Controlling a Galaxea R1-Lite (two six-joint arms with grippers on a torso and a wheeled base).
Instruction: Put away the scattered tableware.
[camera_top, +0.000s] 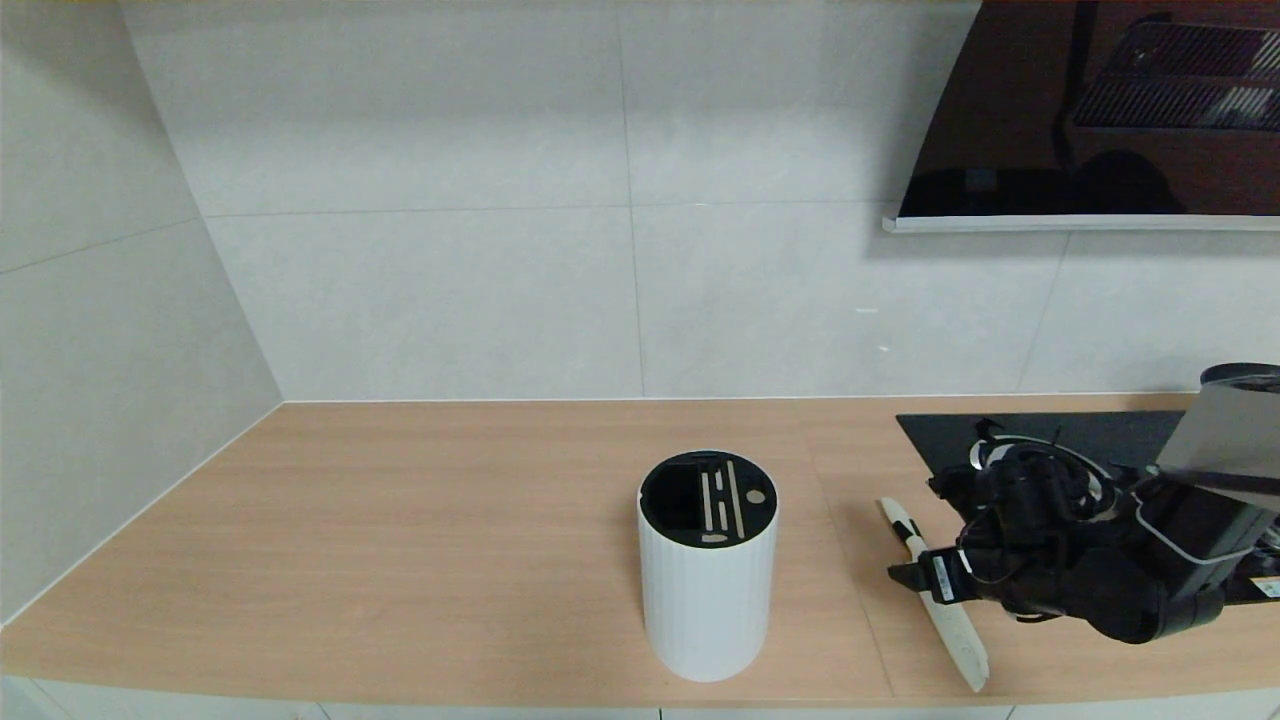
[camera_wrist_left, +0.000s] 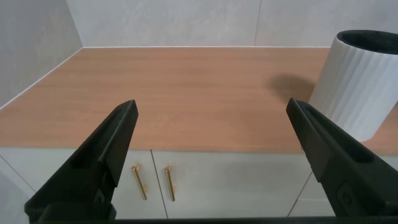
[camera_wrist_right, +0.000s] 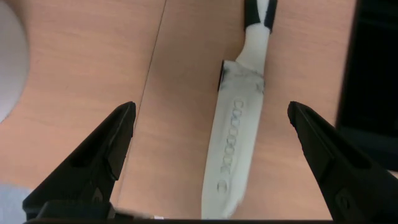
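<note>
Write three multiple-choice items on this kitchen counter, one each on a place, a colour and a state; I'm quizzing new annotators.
1. Where is the knife relative to the holder?
A. inside it
B. flat on the counter, to its right
C. to its left, near the corner

2. What colour is the holder's slotted top?
A. white
B. wood-brown
C. black

3. How do the right gripper jaws stand?
A. open, above the knife
B. shut on the knife
C. shut on the holder

Answers:
1 B: the head view shows the knife lying on the wood to the right of the holder.
2 C: the top is black above white ribbed sides.
3 A: the right wrist view shows both jaws apart, with the knife on the counter between them, not gripped.
</note>
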